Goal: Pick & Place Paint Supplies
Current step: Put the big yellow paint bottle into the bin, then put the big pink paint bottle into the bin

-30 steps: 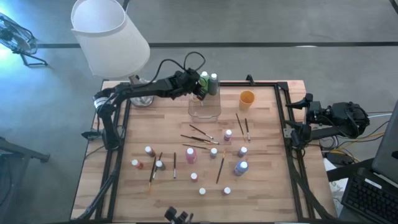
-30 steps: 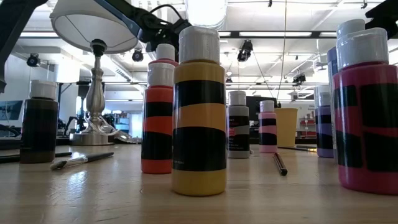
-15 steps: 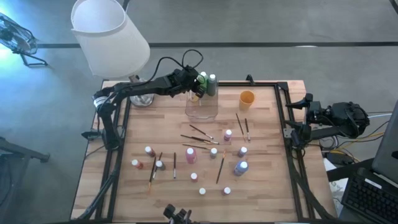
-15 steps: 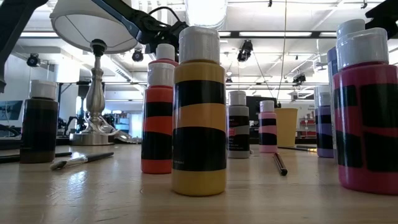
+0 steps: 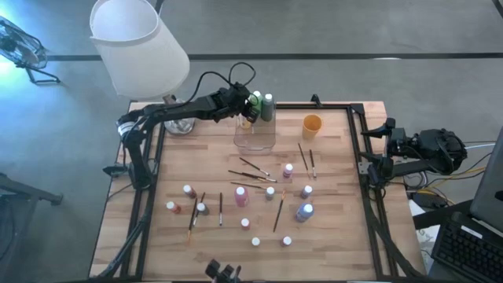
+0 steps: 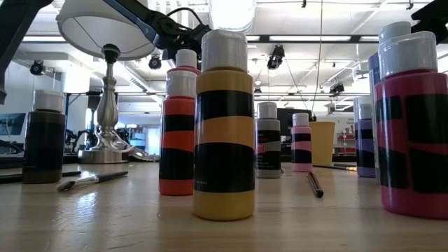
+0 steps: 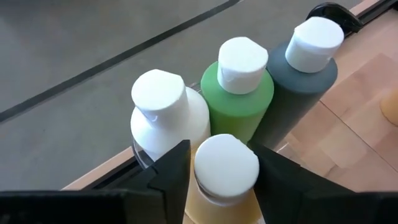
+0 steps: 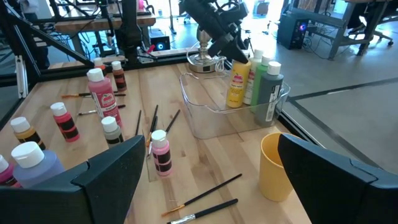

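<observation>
A clear plastic box stands at the table's far edge. In it stand a white bottle, a green bottle, a dark grey bottle and a yellow bottle. My left gripper reaches slanting down over the box, its fingers parted on either side of the yellow bottle's white cap. More small bottles and thin brushes lie spread over the middle of the table. My right gripper waits open beyond the table's right edge. My left gripper comes slanting down from the table's left, and its fingers stand close on either side of the yellow bottle's cap. Whether they touch the cap I cannot tell. The bottle stands upright on the box floor beside the other three.
An orange cup stands right of the box. A lamp with a white shade stands at the far left corner, over my left arm. A dark frame runs around the table top.
The clear box, with its bottles, has slid a little toward the table's left edge together with my left gripper.
</observation>
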Robot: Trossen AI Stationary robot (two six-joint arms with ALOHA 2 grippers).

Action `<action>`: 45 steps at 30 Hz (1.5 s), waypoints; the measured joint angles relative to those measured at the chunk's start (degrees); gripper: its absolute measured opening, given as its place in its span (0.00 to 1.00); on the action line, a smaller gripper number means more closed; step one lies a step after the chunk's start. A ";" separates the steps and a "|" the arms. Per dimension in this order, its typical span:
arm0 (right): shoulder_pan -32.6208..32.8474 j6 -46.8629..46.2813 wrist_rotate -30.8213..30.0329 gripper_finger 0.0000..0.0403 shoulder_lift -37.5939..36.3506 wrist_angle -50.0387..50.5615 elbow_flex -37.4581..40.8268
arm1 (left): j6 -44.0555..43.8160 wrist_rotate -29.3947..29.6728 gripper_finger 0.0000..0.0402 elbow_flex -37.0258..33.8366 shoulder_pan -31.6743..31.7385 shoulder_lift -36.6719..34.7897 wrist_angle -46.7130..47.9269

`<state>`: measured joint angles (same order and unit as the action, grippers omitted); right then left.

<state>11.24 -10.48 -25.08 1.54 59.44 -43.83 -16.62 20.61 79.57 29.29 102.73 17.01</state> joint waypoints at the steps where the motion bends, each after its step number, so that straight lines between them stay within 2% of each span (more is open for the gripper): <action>1: -0.01 0.00 0.01 0.90 0.00 0.00 0.00 | -0.20 -0.11 0.42 0.01 -0.01 -0.07 0.30; 12: 0.00 0.00 0.00 0.90 0.00 -0.01 0.00 | -1.95 -3.00 0.53 0.06 -0.16 -4.52 3.42; 18: 0.00 0.00 0.01 0.90 0.00 -0.01 0.00 | -2.23 -4.09 0.54 0.25 -0.25 -8.21 3.20; 28: 0.00 0.00 0.02 0.90 0.00 0.00 0.00 | -2.78 -14.40 0.54 0.22 -2.02 -18.24 2.81; 37: 0.00 0.00 0.00 0.90 0.00 0.00 0.00 | 0.15 -14.27 0.54 -0.07 -11.84 -27.99 6.67; 45: 0.00 0.00 0.00 0.90 0.00 0.00 0.00 | 0.69 -6.08 0.54 -0.10 -22.81 -31.18 12.51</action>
<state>11.25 -10.48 -25.08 1.54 59.44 -43.83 -15.93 14.54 79.46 6.48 71.54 29.53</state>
